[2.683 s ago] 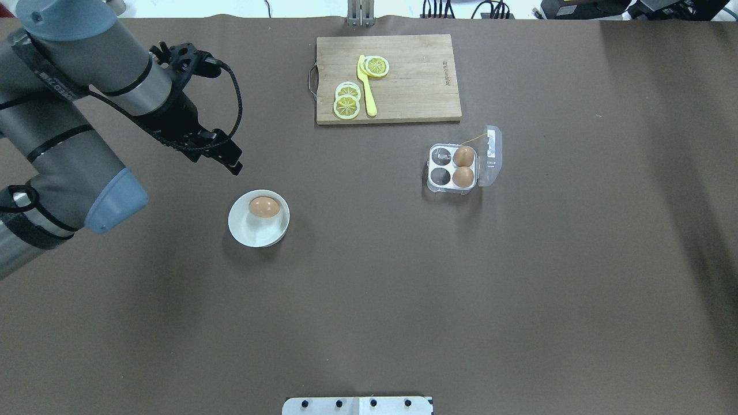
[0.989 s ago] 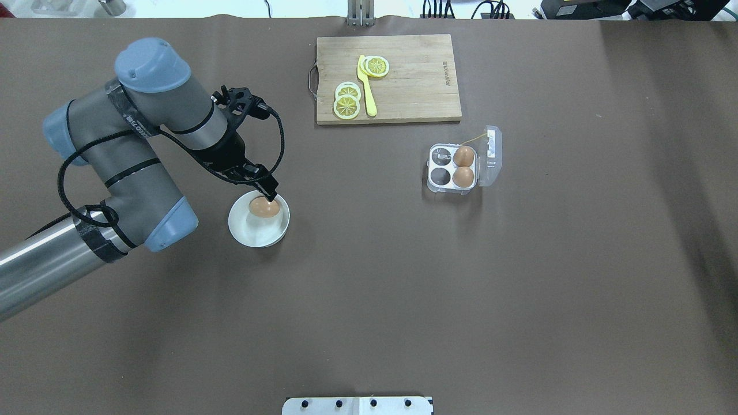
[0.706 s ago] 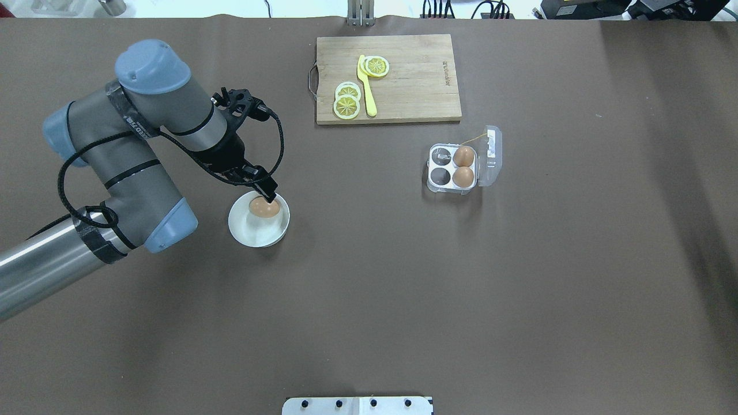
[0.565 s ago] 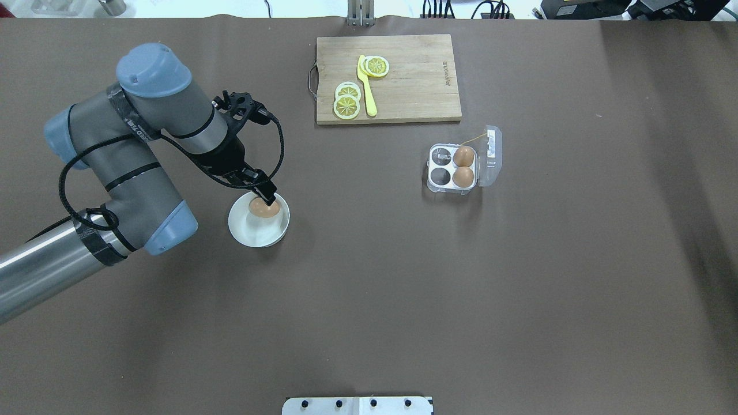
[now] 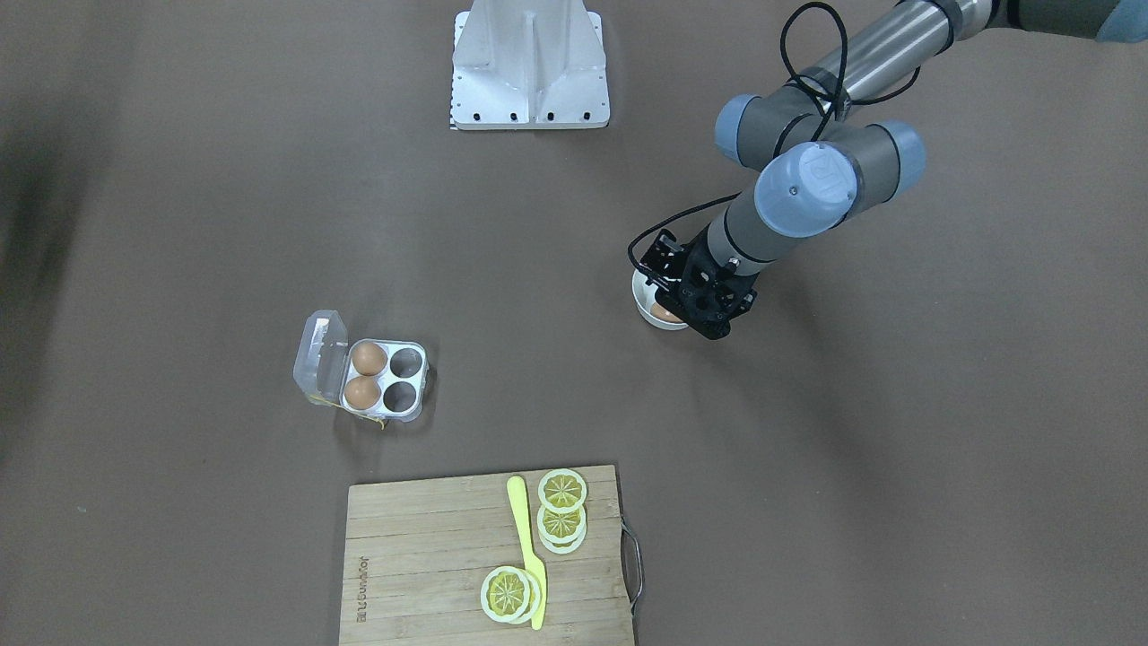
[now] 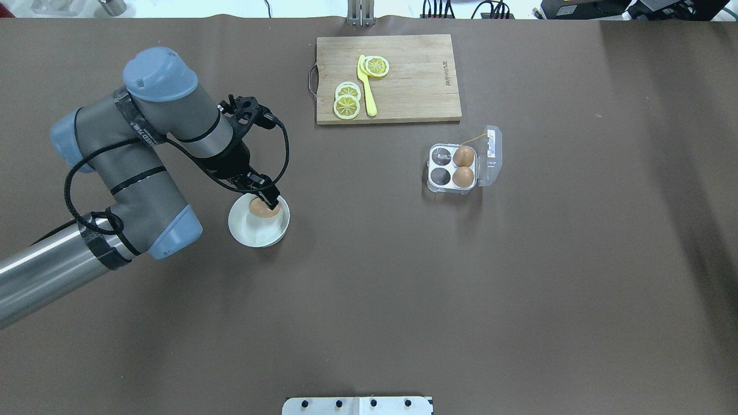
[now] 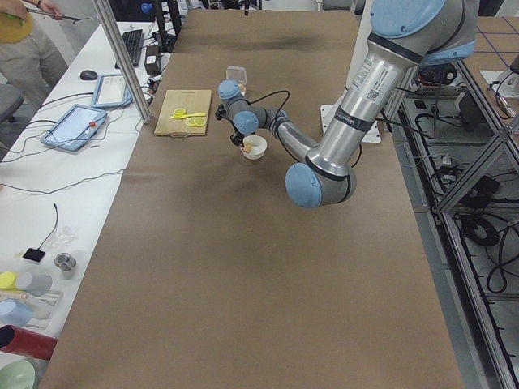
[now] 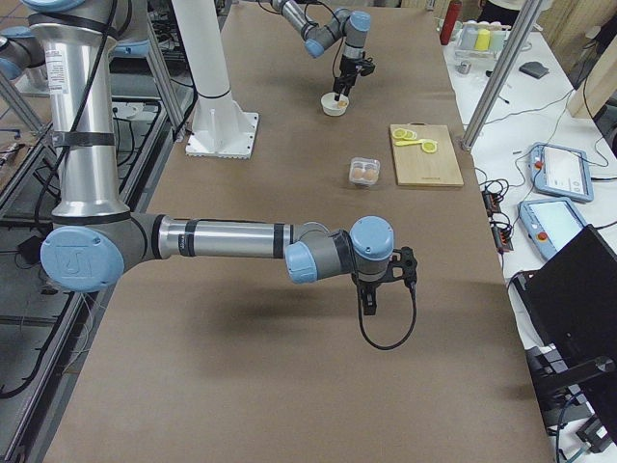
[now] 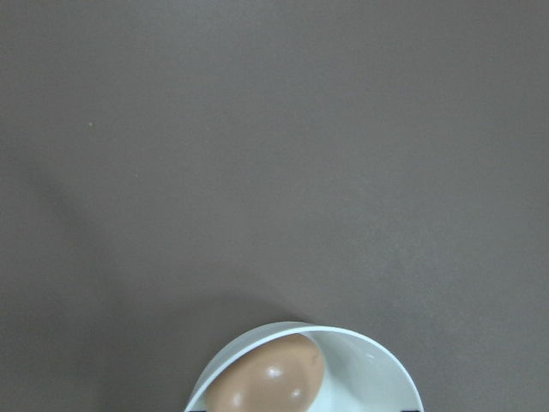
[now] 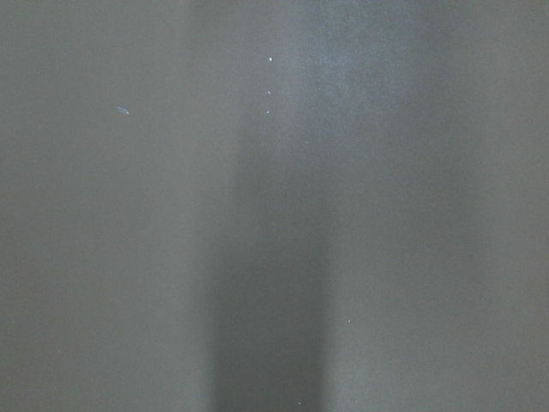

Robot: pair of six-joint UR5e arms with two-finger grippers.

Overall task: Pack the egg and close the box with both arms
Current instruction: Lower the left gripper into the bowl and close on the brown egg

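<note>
The egg point(image 6: 262, 211) lies in a round white bowl point(image 6: 256, 233) on the table's left half; the left wrist view shows the egg point(image 9: 270, 382) at its bottom edge. My left gripper point(image 6: 267, 200) is just above the bowl, over the egg, open, one black finger overlapping the egg. The box point(image 6: 452, 168) stands right of centre, its clear lid point(image 6: 491, 153) hinged open. It holds two brown eggs point(image 6: 463, 166) in its right cups; the two left cups are empty. My right gripper point(image 8: 368, 309) shows only in the exterior right view, so I cannot tell its state.
A wooden cutting board point(image 6: 415, 80) with lemon slices point(image 6: 347, 102) and a yellow knife point(image 6: 367, 89) lies at the far edge. The white mounting stand point(image 5: 529, 63) is at the robot's side. A person point(image 7: 24, 32) stands by the side table.
My left arm swung in from the left and lowered its gripper over the bowl, dropping toward the egg in the last second. The egg and the box have not moved.
</note>
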